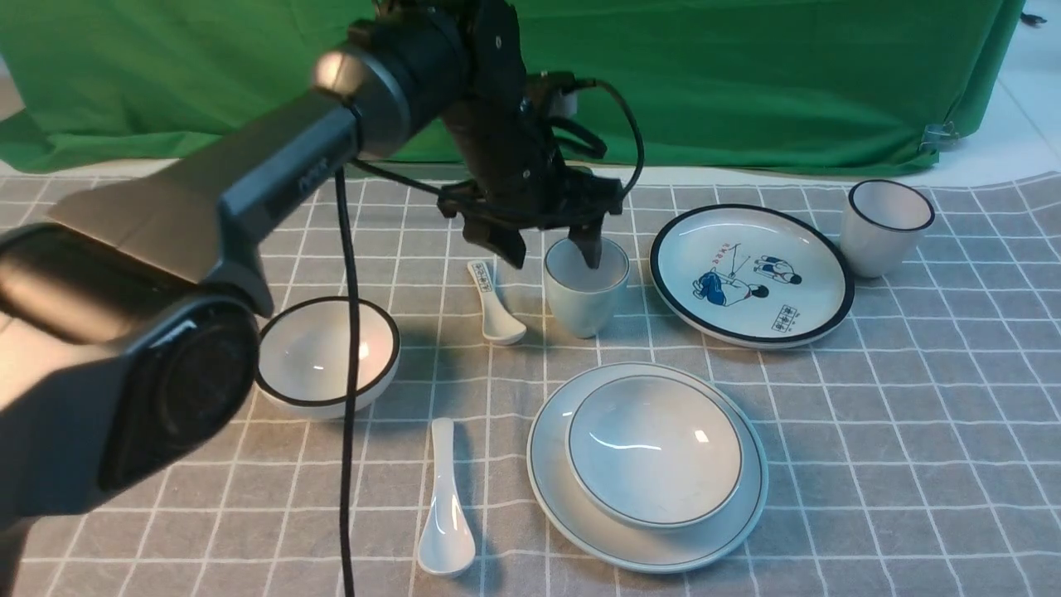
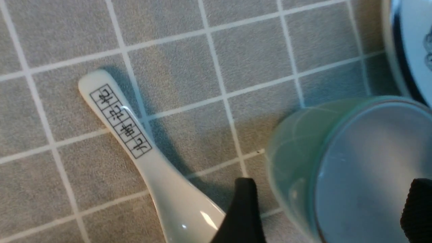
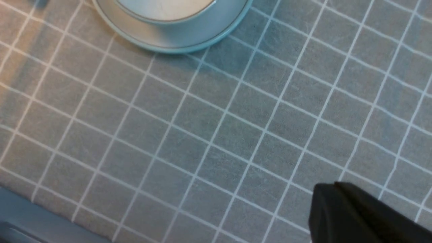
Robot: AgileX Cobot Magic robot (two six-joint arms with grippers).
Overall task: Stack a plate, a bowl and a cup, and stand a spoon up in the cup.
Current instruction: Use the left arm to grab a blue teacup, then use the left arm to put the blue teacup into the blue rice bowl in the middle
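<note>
The pale cup [image 1: 584, 286] stands upright on the cloth at centre back. My left gripper [image 1: 551, 245] is open over it, one finger outside the cup's left wall and the other inside its mouth. In the left wrist view the cup [image 2: 354, 168] lies between the two fingers of the gripper [image 2: 330, 209]. The wide pale bowl [image 1: 655, 448] sits on the pale plate [image 1: 547, 464] at front centre. The plain white spoon [image 1: 446, 497] lies left of the plate. My right gripper [image 3: 332, 185] is shut and empty above bare cloth, near the plate [image 3: 189, 40] and bowl [image 3: 165, 10].
A spoon with a printed handle [image 1: 493, 303] lies just left of the cup and also shows in the left wrist view [image 2: 135, 148]. A black-rimmed bowl [image 1: 326, 355] is at left. A cartoon plate [image 1: 750, 274] and a black-rimmed cup [image 1: 883, 224] are at back right. The table edge [image 3: 33, 222] is near the right gripper.
</note>
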